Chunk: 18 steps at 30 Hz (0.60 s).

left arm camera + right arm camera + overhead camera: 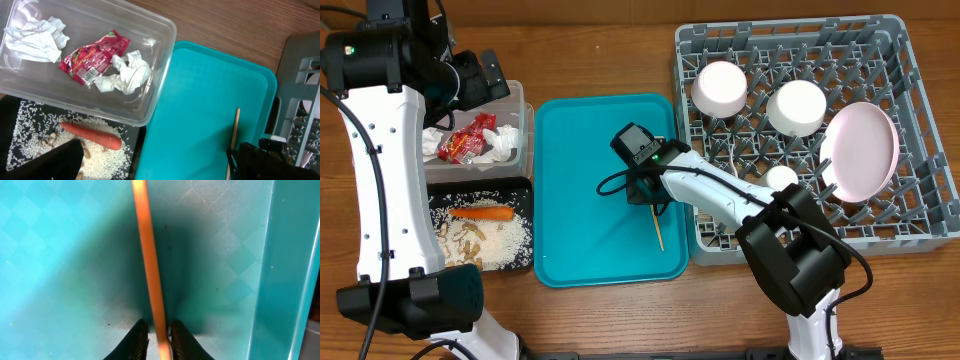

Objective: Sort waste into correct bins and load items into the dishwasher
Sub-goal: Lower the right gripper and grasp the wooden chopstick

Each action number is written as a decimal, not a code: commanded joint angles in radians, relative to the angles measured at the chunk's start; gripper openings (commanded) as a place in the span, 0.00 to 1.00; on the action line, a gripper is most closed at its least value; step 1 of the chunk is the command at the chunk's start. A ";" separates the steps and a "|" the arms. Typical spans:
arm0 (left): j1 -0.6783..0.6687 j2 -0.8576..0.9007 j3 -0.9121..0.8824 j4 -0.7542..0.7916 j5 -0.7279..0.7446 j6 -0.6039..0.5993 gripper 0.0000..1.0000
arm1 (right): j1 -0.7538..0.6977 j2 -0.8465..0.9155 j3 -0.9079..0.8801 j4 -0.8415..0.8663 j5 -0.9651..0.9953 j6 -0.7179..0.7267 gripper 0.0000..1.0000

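My right gripper (648, 195) is down on the teal tray (580, 180), its fingers (159, 337) slightly apart around one end of the thin wooden chopstick (150, 255), which lies along the tray (658, 232) (235, 130). My left gripper (490, 75) hovers open and empty (155, 165) over the clear tub (165, 30), which holds white napkins (125, 75) and the red wrapper (92, 57). The black tray (480, 185) holds pale crumbs and the orange carrot piece (92, 136). The grey dish rack (920, 60) holds two white bowls (720, 88), the pale plate (860, 150) and a small cup (781, 178).
The teal tray's raised right rim (280, 280) runs close beside the chopstick, and the rack's left wall (300, 65) stands just beyond it. Both bins sit against the teal tray's left edge. A black cable loops beside my right wrist (612, 183).
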<state>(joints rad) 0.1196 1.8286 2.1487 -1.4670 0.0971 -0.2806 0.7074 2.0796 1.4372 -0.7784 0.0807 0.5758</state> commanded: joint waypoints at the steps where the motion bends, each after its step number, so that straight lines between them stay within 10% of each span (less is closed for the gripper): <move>1: -0.002 -0.002 0.013 0.002 0.004 0.004 1.00 | 0.004 0.027 -0.018 -0.009 -0.047 -0.004 0.18; 18: -0.002 -0.002 0.013 0.002 0.004 0.004 1.00 | 0.004 0.027 -0.018 -0.071 -0.158 -0.004 0.21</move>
<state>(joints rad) 0.1196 1.8286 2.1487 -1.4670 0.0971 -0.2806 0.7071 2.0750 1.4403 -0.8410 -0.0414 0.5758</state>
